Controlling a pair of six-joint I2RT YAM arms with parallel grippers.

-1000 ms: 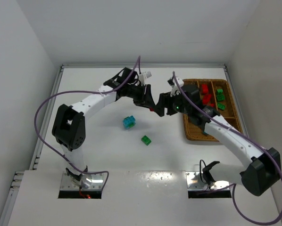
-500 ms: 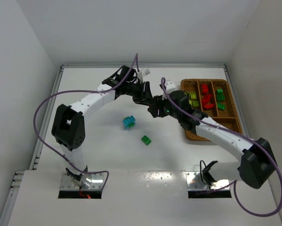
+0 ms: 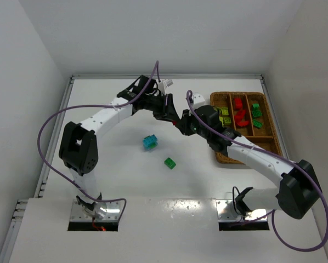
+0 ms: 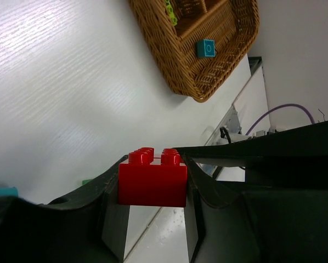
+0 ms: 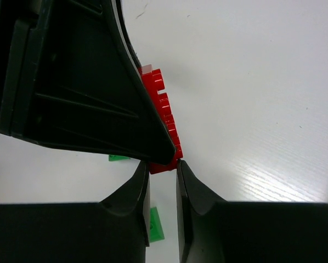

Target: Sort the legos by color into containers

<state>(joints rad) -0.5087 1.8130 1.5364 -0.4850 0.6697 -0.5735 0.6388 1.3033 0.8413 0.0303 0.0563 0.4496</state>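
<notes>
A red lego (image 4: 153, 183) is clamped between the fingers of my left gripper (image 4: 154, 175), which is shut on it above the table's middle (image 3: 174, 116). My right gripper (image 5: 162, 171) has come up against it from the tray side, and its two fingertips pinch the end of the same red lego (image 5: 163, 118). A cyan-blue lego stack (image 3: 150, 142) and a green lego (image 3: 170, 163) lie on the white table. The wicker tray (image 3: 243, 156) holds yellow-green (image 3: 225, 116), red (image 3: 240, 112) and green (image 3: 256, 112) legos in separate compartments.
The left wrist view shows the tray's rim (image 4: 169, 60) with one cyan brick (image 4: 206, 48) inside. Below the right fingers lies a green brick (image 5: 156, 224). White walls enclose the table on three sides.
The right arm swung left from the tray to meet the left gripper, and its jaws went from wide to closed on the red lego. The left arm barely moved.
</notes>
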